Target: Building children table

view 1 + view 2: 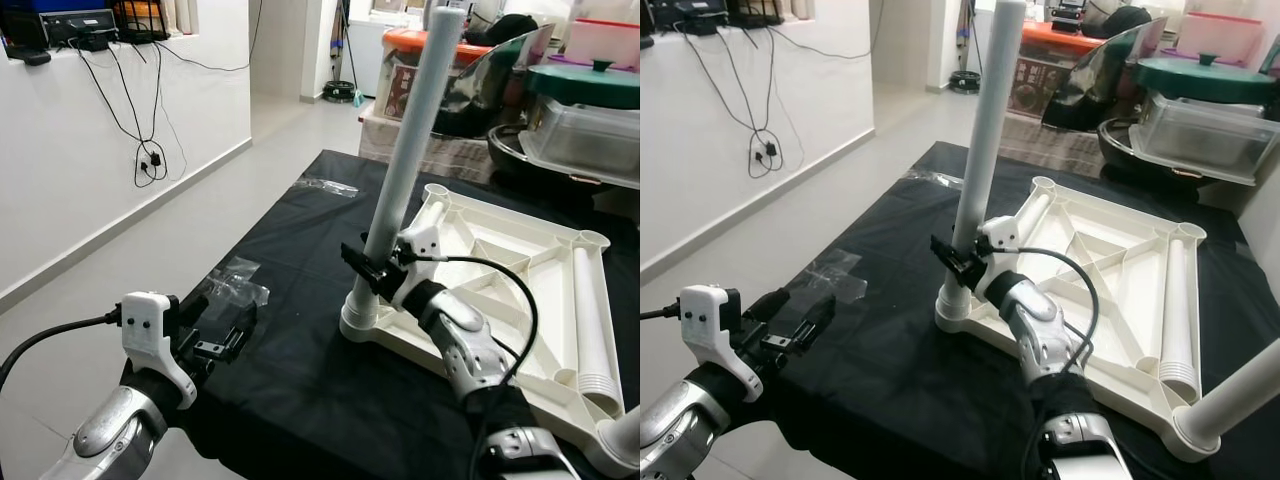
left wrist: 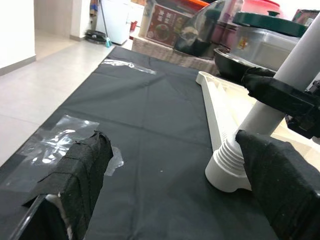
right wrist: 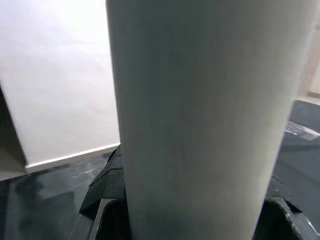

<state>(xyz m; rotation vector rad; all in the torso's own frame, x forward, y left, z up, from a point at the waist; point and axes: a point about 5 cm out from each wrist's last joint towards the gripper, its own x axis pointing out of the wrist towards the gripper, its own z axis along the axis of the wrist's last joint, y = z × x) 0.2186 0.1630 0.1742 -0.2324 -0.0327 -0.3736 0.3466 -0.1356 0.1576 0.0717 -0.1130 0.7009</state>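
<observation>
Right end effector (image 1: 372,265): its two black fingers are clamping the lower part of the white table leg (image 1: 405,160), just above the ribbed collar.
Left end effector (image 1: 222,330): it is hovering above the near left part of the bench, fingers spread wide and holding nothing; the wrist view is showing both fingers (image 2: 82,175) wrapped in coarse black fabric tape.
White table leg: a smooth, round plastic tube, it is standing nearly upright, leaning slightly, its foot seated in the near left corner socket (image 1: 361,318) of the tabletop.
Tabletop (image 1: 505,270): a white moulded plastic square is lying upside down on the bench, showing diagonal stiffening ribs and round sockets at the corners.
Second leg (image 1: 592,320): a white tube with a ridged end is lying flat inside the tabletop along its right edge.
Third leg (image 1: 1240,395): a white tube is leaning out of the near right corner socket.
Bench (image 1: 300,260): it is wearing a matte black cloth.
Plastic bag (image 1: 235,280): clear and crinkled, it is lying on the cloth near the left end effector.
Plastic wrapper (image 1: 330,186): a second clear piece is lying toward the far edge.
</observation>
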